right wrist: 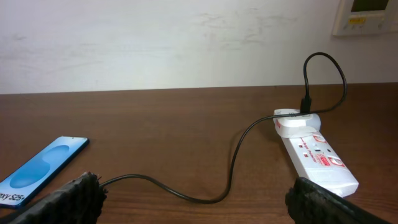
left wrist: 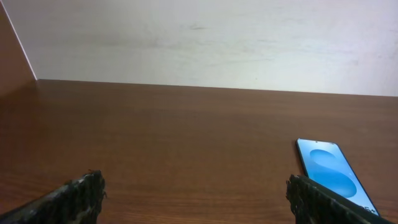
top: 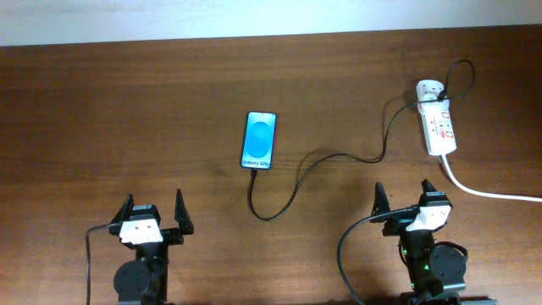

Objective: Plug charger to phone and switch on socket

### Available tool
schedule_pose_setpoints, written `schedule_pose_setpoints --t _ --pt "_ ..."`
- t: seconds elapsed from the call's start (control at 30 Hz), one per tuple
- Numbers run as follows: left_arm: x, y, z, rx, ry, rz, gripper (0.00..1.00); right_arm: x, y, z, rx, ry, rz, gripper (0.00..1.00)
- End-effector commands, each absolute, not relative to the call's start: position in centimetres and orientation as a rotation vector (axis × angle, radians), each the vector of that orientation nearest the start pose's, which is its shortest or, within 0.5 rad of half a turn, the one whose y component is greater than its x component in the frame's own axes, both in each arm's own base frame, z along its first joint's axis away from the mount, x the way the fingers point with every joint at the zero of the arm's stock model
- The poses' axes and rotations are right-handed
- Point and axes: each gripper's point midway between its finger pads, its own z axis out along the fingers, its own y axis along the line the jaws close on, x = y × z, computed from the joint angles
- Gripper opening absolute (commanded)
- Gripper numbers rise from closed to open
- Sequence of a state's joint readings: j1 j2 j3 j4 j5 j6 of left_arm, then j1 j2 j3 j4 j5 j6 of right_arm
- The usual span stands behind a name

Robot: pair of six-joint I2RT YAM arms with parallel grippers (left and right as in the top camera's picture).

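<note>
The left claw [top: 153,207] and right claw [top: 403,196] gape empty. The charger [right wrist: 235,155] tip meets the phone [top: 260,140]'s near edge, seating unclear: push it in squarely, then press the socket [top: 438,127] switch.

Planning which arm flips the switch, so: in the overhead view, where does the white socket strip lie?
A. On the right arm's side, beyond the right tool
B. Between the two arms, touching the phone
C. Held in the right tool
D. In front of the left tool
A: the socket lies on the table just past the right tool, apart from the phone and far from the left tool.
</note>
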State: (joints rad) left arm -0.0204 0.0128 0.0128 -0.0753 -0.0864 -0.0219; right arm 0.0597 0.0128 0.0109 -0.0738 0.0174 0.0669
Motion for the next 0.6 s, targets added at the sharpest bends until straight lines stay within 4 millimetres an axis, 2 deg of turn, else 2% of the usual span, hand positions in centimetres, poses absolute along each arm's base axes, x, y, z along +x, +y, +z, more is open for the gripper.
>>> schedule_pose_setpoints --t 0.0,0.57 --pt "24.57 0.47 15.65 -0.032 1.649 0.029 0.99 24.57 1.43 15.46 0.003 1.654 0.086 0.98" --pt "24.58 0.19 15.64 -0.02 1.65 0.015 0.99 24.57 1.43 15.46 0.003 1.654 0.086 0.98"
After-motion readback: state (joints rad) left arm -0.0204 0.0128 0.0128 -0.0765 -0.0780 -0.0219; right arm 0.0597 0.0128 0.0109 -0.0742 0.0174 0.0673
